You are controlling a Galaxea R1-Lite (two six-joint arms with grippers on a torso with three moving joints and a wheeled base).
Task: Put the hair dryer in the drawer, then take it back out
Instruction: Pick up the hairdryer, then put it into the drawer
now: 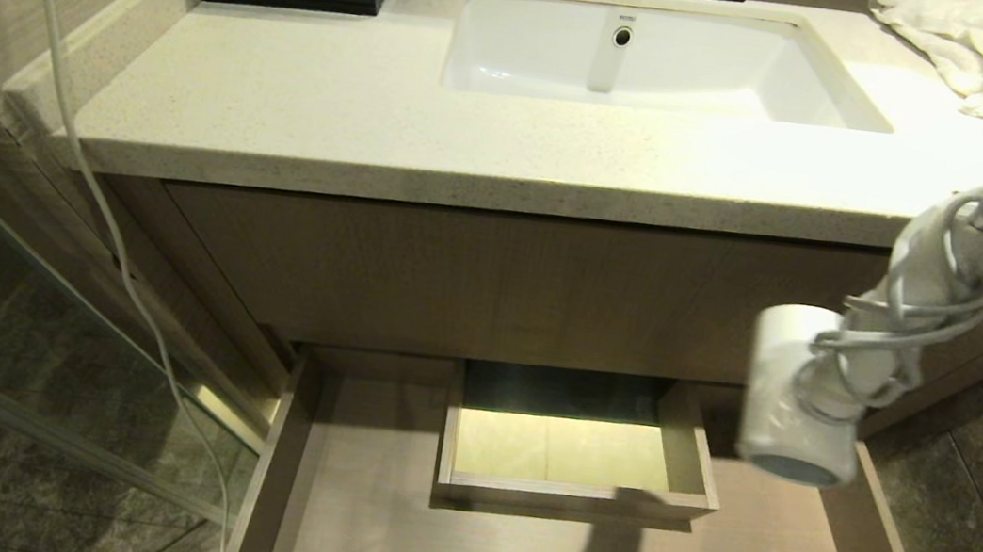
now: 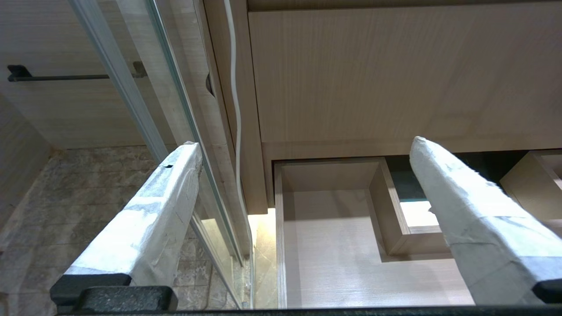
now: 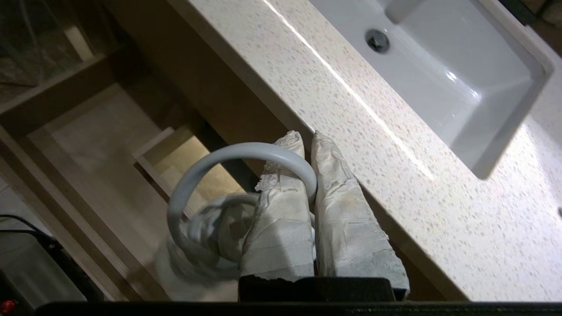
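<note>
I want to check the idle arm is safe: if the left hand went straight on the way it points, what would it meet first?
Probably the open drawer: the left hand, fingers spread, points toward its rear left corner below the vanity panel. Depth is unclear.

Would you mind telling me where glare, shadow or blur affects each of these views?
Head view: glare whitens the countertop beside the sink; the hair dryer throws a shadow onto the drawer floor. Left wrist view: a bright patch lights the drawer's rear notch. Right wrist view: the dryer's wound cord smears with blur.
</note>
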